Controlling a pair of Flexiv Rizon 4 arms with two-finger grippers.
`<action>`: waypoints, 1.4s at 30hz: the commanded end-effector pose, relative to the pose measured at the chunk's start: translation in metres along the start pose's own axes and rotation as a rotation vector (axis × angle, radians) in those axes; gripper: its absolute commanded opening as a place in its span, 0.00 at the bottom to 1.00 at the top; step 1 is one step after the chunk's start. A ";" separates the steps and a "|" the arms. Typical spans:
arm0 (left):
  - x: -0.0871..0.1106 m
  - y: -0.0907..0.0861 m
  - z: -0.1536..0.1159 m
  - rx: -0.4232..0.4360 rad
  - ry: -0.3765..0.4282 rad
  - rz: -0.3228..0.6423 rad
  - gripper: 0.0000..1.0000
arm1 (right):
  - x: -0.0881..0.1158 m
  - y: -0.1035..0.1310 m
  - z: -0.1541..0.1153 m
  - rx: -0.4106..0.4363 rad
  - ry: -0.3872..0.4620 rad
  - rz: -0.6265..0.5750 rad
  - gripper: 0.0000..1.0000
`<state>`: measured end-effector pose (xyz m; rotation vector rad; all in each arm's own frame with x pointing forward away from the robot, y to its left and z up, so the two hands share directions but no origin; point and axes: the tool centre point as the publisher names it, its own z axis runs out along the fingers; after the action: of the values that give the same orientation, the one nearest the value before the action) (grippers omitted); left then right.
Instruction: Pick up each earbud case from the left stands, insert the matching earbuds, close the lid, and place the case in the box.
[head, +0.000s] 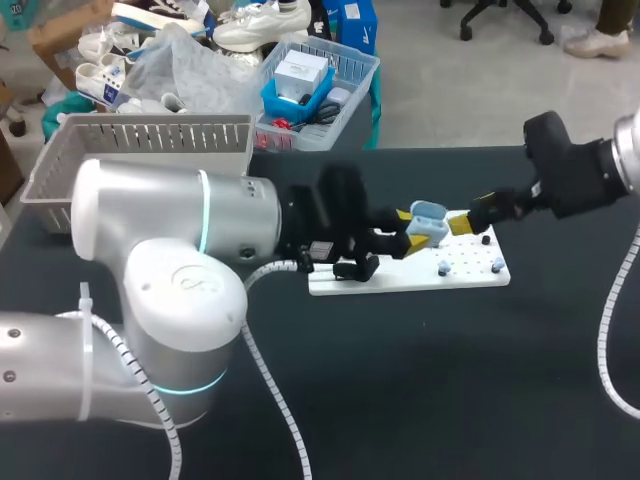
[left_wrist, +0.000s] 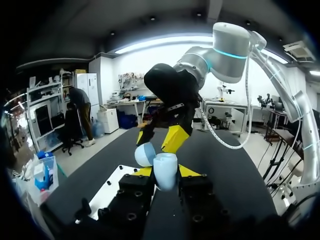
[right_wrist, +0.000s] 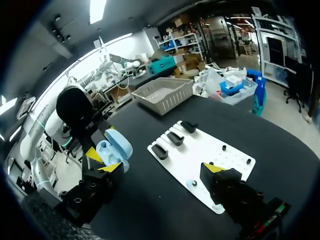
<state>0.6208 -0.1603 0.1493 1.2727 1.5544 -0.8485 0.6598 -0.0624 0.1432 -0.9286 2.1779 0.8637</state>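
Left gripper (left_wrist: 166, 174) clamped on earbud case (head: 428, 222), which sits upright between its tips with the lid open. Right gripper (right_wrist: 161, 168) spread wide and empty, one tip just beside the case. Best to hold the case steady with the lid clear while an earbud is seated. Case interior is hidden, so can't tell if any buds are in.

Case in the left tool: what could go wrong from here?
The left tool holds the case in the air, lid open; the open right tool has a finger close to the lid. A push could twist the case loose.
What looks like an earbud lies on the board; shutting the lid now may box the case incomplete.
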 end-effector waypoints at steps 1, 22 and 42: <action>-0.004 -0.001 -0.008 0.004 -0.103 0.011 0.00 | 0.016 0.005 -0.009 0.085 -0.011 -0.004 1.00; -0.029 -0.013 0.002 0.089 -0.300 0.217 0.00 | 0.060 -0.029 -0.014 0.237 0.025 0.055 1.00; -0.003 0.003 0.008 0.067 -0.392 0.287 0.00 | 0.068 -0.044 0.000 0.274 0.124 0.121 1.00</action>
<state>0.6264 -0.1644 0.1533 1.3311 1.0802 -0.8735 0.6545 -0.1145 0.0788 -0.7407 2.3789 0.5891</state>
